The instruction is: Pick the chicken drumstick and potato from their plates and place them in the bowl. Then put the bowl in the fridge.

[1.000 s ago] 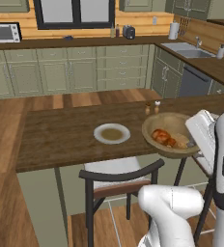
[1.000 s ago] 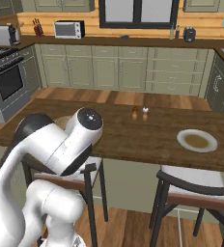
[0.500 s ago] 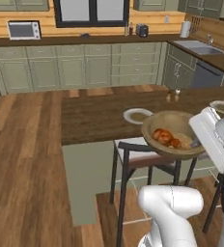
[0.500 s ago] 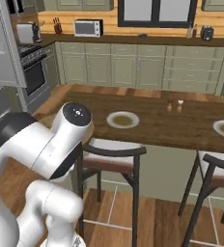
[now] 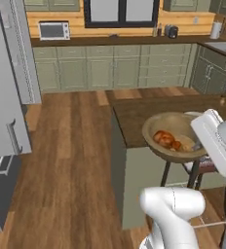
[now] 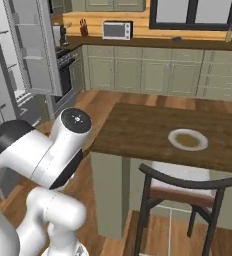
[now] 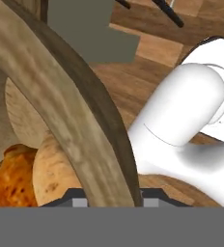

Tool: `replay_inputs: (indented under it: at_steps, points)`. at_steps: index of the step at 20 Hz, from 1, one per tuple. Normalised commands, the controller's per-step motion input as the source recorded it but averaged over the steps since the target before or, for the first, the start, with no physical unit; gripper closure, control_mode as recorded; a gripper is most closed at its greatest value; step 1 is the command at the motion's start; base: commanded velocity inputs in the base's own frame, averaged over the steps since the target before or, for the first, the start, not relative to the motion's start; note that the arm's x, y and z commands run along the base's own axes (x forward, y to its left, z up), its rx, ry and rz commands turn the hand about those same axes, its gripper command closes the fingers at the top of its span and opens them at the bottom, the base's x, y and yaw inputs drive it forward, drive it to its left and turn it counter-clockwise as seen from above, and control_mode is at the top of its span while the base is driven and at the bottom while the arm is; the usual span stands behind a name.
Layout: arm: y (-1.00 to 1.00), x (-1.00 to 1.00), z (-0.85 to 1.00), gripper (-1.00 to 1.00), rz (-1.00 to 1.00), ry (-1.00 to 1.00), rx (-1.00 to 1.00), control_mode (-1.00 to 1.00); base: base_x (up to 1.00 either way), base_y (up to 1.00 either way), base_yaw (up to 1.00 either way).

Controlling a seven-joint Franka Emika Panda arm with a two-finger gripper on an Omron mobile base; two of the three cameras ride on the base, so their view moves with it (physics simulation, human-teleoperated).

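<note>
My gripper is shut on the right rim of the light-brown wooden bowl and holds it in the air beside the island's corner. Inside lie the orange-brown chicken drumstick and the pale potato. In the hand view the thick bowl rim runs down between my gripper's tips, with the drumstick and potato to its left. One bare plate rests on the island. The grey fridge stands at the far left, its door swung open.
The dark wooden island sits to the right, with a dark chair tucked at its near side. Open wood floor stretches between the island and the fridge. A microwave sits on the back counter above green cabinets.
The base has swung left, so the whole scene has slid right and the fridge has come into view. The bowl stays in my grip with both foods inside.
</note>
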Motion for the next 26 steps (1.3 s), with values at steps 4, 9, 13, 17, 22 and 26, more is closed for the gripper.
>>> replay_inputs:
  at_steps: [4, 9, 13, 17, 22, 26]
  points:
    - [0.0, 0.0, 0.0, 1.0, 0.0, 0.0, 0.0, 1.0, 0.97, 0.89, 0.0]
    - [0.0, 0.0, 0.0, 1.0, 0.0, 0.0, 0.0, 1.0, 0.85, 0.98, -0.05]
    - [0.0, 0.0, 0.0, 1.0, 0.0, 0.0, 0.0, 1.0, 0.98, 0.11, -0.09]
    - [0.0, 0.0, 0.0, 1.0, 0.0, 0.0, 0.0, 1.0, 0.99, -0.03, -0.07]
    - [0.0, 0.0, 0.0, 1.0, 0.0, 0.0, 0.0, 1.0, 1.0, 0.14, -0.02]
    - [0.0, 0.0, 0.0, 1.0, 0.0, 0.0, 0.0, 1.0, 0.8, 0.03, 0.15]
